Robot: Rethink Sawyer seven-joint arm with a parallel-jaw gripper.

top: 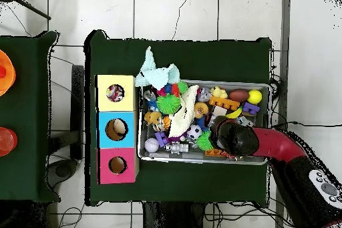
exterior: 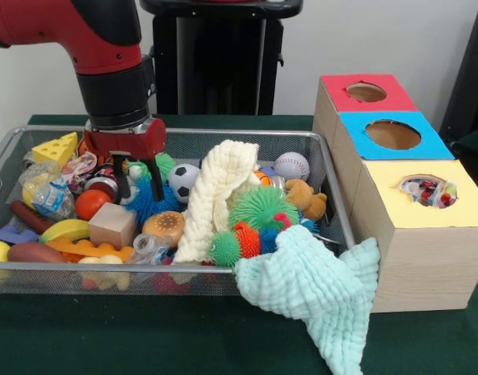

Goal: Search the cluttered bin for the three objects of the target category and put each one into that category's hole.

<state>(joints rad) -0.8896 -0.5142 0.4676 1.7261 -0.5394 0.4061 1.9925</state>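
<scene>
**Robot arm probes toy bin as sorting job runs on**

The gripper [exterior: 139, 186] hangs low over the back left of the wire bin [exterior: 223, 270], its two black fingers [exterior: 156, 184] spread apart and gripping nothing, their tips down among a blue spiky ball [exterior: 151, 205] and a can-like item [exterior: 103, 185]. In the box [exterior: 426, 234] beside the bin, the yellow hole [exterior: 426, 190] already shows several small items (too small to count); the blue hole [exterior: 393, 134] and red hole [exterior: 366, 92] look empty from the front. The target category cannot be told, so the task's objects presumably lie somewhere in the clutter. No readable writing or brand shows.
</scene>
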